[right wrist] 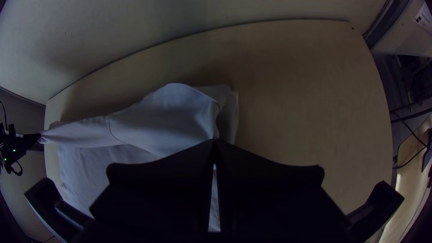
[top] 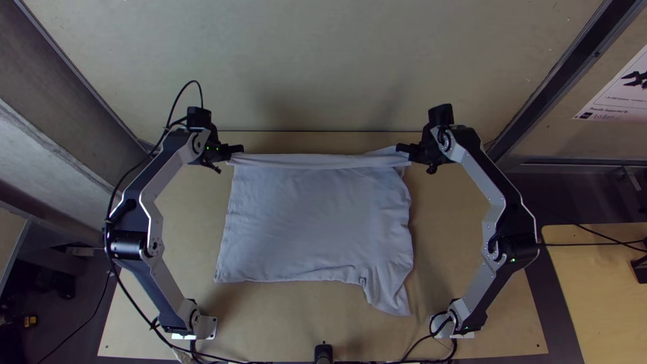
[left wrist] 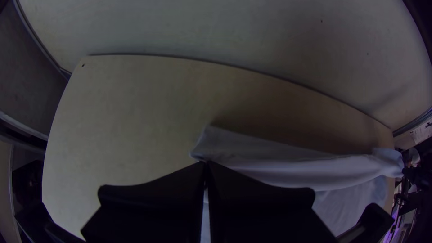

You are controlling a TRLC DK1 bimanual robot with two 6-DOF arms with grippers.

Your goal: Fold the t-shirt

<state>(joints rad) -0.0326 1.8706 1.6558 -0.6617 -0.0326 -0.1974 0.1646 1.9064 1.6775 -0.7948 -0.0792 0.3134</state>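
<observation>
The tabletop leaves bare wood on both sides of the t-shirt, spread mid-table (its right near corner juts toward the near edge), with the left gripper's jaws closed on its far left corner, the right gripper's on its far right.

Light wooden table, pale wall, dark floor

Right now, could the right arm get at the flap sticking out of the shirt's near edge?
Probably not without letting go: the right gripper looks shut on the t-shirt at its far right. Otherwise the way looks free; the flap lies uncovered at the near right.
</observation>
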